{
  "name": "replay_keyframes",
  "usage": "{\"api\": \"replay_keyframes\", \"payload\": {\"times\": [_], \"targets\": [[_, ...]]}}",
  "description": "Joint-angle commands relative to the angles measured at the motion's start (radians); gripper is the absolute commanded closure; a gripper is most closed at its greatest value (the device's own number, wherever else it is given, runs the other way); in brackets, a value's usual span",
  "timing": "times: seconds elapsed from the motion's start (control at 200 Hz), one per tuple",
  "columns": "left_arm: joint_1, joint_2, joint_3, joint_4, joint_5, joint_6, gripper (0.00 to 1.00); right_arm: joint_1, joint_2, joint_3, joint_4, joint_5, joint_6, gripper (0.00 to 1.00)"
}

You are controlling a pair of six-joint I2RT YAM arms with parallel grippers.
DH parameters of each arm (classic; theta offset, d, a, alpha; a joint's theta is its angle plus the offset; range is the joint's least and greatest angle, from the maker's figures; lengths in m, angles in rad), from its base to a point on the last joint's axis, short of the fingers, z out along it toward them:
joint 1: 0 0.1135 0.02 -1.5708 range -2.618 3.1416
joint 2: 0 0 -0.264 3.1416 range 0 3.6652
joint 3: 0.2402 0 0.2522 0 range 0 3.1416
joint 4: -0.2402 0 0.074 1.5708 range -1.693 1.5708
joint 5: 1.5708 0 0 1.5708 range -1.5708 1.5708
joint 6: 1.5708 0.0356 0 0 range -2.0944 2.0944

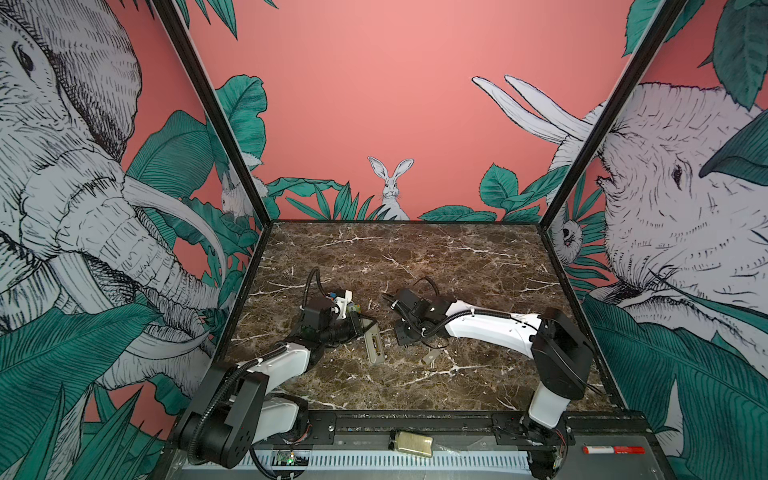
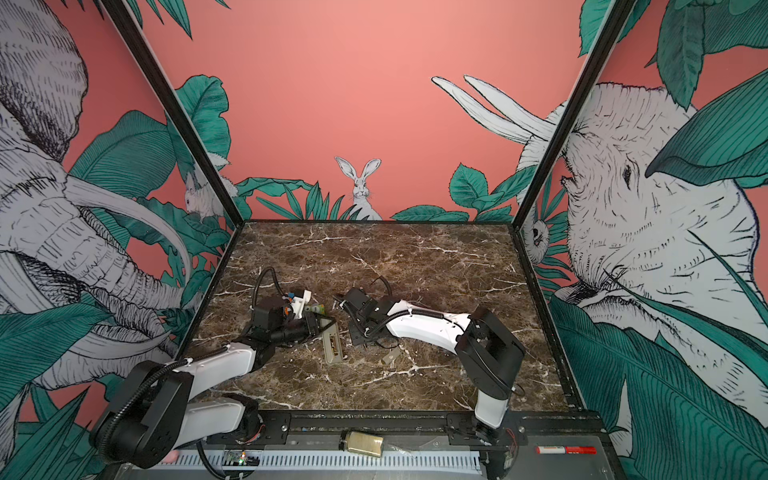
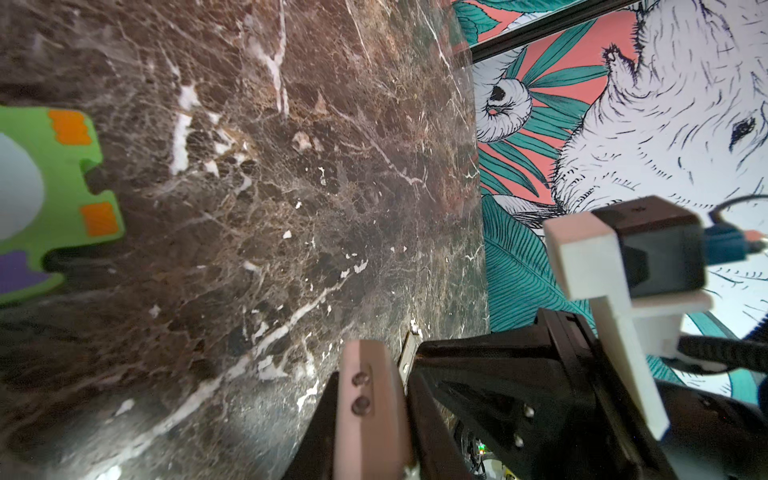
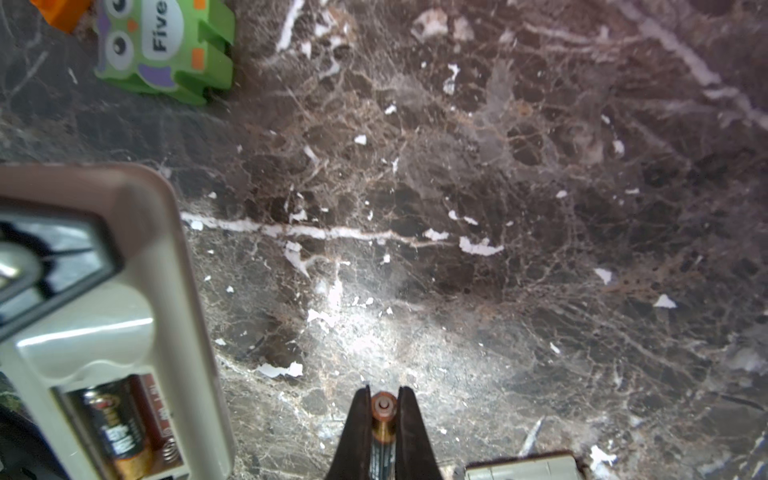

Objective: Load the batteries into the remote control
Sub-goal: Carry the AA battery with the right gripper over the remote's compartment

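Remote (image 1: pixel 374 344): slim, grey-beige, back up, recess open with one battery (image 4: pixel 120 424) seated; placed mid-table, slightly left, its far end clamped in the left gripper (image 1: pixel 365 325). Second battery (image 4: pixel 382 409): dark with a brassy tip, pinched between the closed jaws of the right gripper (image 4: pixel 383 395), near the remote's right side; loose cover (image 1: pixel 432 356) and green owl block (image 4: pixel 166 45) close by. Table (image 1: pixel 457 266): brown marble, white veins; walls (image 1: pixel 374 83) coral, painted with elephants, a rabbit and green leaves.
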Motion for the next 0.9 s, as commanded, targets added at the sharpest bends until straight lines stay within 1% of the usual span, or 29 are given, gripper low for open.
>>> {"api": "replay_keyframes", "payload": {"times": [0.0, 0.3, 0.36, 0.38, 0.44, 0.7, 0.895], "targets": [[-0.004, -0.005, 0.04, 0.043, 0.0, -0.012, 1.0, 0.007, -0.053, 0.022, 0.026, 0.032, -0.014, 1.0], [-0.003, 0.006, 0.072, 0.011, 0.016, -0.019, 1.0, 0.011, -0.15, -0.046, 0.167, 0.036, -0.014, 1.0], [-0.003, 0.003, 0.078, 0.004, 0.014, -0.023, 1.0, 0.012, -0.149, -0.055, 0.203, 0.024, -0.021, 1.0], [-0.003, 0.001, 0.08, 0.001, 0.014, -0.023, 1.0, 0.012, -0.182, -0.06, 0.216, 0.021, -0.024, 1.0], [-0.004, 0.002, 0.088, 0.0, 0.015, -0.029, 1.0, 0.013, -0.195, -0.072, 0.265, 0.007, -0.03, 1.0], [-0.004, 0.006, 0.102, 0.024, 0.024, -0.068, 1.0, 0.014, -0.19, -0.104, 0.411, -0.069, -0.039, 1.0], [-0.003, 0.004, 0.105, 0.053, 0.023, -0.107, 1.0, 0.014, -0.186, -0.11, 0.472, -0.105, -0.051, 1.0]]}}
